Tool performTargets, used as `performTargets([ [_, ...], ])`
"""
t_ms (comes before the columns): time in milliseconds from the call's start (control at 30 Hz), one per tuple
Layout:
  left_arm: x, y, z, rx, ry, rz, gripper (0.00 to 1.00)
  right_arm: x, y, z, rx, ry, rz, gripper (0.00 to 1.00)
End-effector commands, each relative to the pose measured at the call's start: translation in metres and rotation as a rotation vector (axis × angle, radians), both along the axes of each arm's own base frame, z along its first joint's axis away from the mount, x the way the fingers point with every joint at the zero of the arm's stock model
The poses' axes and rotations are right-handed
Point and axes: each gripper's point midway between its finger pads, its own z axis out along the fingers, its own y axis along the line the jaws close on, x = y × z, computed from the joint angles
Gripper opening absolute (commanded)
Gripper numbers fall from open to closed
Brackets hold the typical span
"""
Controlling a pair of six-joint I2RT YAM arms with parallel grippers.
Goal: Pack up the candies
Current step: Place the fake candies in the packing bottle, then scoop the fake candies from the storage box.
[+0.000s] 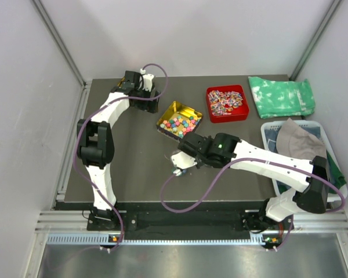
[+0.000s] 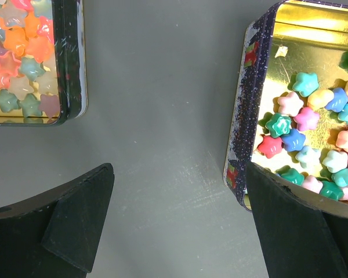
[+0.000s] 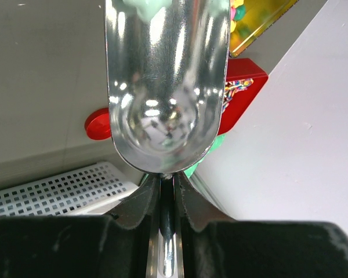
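— Right tool (image 3: 167, 194) is clamping our loaded steel scoop (image 3: 165, 87); left tool (image 2: 178, 174) is hanging open.
— We're probably done with a scoop: candies (image 2: 306, 119) are lying in the steel scoop, so we're needing to tip them out.

No readable text anywhere, honestly. The candy tin (image 2: 242, 133) just right of the left gripper (image 2: 178, 191) has a busy printed pattern on its side wall, but no letters or numbers come through.
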Motion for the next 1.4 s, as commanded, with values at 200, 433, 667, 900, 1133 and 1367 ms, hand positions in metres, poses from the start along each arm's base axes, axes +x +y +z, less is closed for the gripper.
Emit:
performTargets([
  [200, 0.005, -0.002, 0.018, -0.033, -0.048, 0.002, 0.99, -0.001, 0.006, 0.014, -0.005, -0.049, 0.022, 0.0],
  [433, 0.005, -0.006, 0.009, -0.034, -0.032, -0.018, 0.99, -0.002, 0.009, 0.02, 0.032, -0.043, 0.02, 0.0],
  [667, 0.014, -0.022, -0.007, 0.016, -0.028, -0.058, 0.99, 0.022, 0.004, 0.05, 0.227, 0.029, -0.088, 0.0],
  [900, 0.029, -0.039, -0.025, 0.084, -0.035, -0.08, 0.99, 0.07, -0.018, 0.051, 0.336, -0.003, -0.22, 0.0],
  [1133, 0.033, -0.05, -0.017, 0.072, -0.063, -0.103, 0.99, 0.096, -0.028, 0.038, 0.333, -0.026, -0.279, 0.0],
  [1367, 0.045, -0.044, 0.018, 0.054, -0.157, -0.004, 0.99, 0.102, -0.028, 0.033, 0.34, -0.053, -0.308, 0.0],
])
